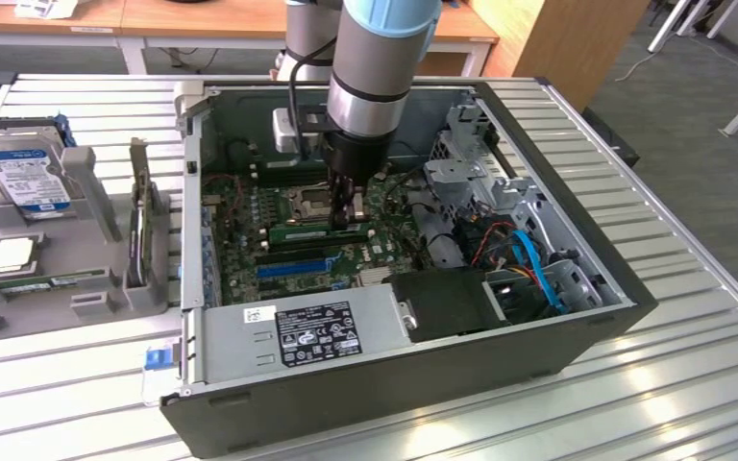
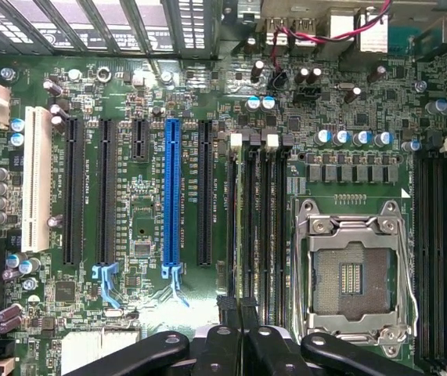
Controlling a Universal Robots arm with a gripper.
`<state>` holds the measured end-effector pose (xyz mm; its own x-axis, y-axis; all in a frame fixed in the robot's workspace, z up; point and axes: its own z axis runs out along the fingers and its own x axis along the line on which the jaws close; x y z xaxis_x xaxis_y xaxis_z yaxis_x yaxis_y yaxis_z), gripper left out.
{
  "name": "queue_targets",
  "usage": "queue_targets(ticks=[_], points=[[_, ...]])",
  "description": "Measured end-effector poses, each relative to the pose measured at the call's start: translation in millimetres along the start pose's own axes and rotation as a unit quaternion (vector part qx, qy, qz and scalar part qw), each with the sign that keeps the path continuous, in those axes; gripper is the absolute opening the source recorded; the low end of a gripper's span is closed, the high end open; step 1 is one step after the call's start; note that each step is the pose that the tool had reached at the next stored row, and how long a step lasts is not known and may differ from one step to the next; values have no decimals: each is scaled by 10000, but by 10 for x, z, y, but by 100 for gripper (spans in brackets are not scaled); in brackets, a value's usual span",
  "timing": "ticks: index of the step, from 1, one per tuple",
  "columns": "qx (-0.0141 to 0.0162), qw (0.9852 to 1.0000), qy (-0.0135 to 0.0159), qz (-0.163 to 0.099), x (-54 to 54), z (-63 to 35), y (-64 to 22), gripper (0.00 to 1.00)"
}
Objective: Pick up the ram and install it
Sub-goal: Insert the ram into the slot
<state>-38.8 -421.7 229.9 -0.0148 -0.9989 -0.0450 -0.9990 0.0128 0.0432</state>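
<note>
1 HDD (image 1: 20, 175), 1 CPU (image 1: 11, 254), 1 PSU (image 1: 299, 331)

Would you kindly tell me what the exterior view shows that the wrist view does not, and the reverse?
Exterior: the case on a slatted table, the arm, a hard drive, the power supply, and the green ram at the tips of the gripper.
Wrist: a white slot and a row of blue-topped capacitors.
Both: the shut gripper, the motherboard, the blue slot and the empty processor socket.
</note>
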Motion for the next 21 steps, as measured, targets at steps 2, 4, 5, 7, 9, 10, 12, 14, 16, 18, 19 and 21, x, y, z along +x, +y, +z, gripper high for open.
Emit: queue_targets(ticks=[2, 4, 5, 7, 9, 10, 12, 14, 16, 18, 19, 21], points=[[0, 10000, 0, -5, 0, 0, 0, 12], [-1, 10000, 1, -18, 0, 0, 0, 12], [-1, 10000, 1, -18, 0, 0, 0, 12], [-1, 10000, 1, -18, 0, 1, 0, 12], [-1, 10000, 1, -18, 0, 5, 0, 12], [-1, 10000, 1, -18, 0, 7, 0, 12], [-1, 10000, 1, -19, 0, 8, -1, 12], [-1, 10000, 1, -18, 0, 10, -1, 12], [-1, 10000, 1, -18, 0, 11, -1, 12], [-1, 10000, 1, -18, 0, 12, -1, 12], [-1, 10000, 1, -18, 0, 12, -1, 12], [-1, 10000, 1, -18, 0, 13, -1, 12]])
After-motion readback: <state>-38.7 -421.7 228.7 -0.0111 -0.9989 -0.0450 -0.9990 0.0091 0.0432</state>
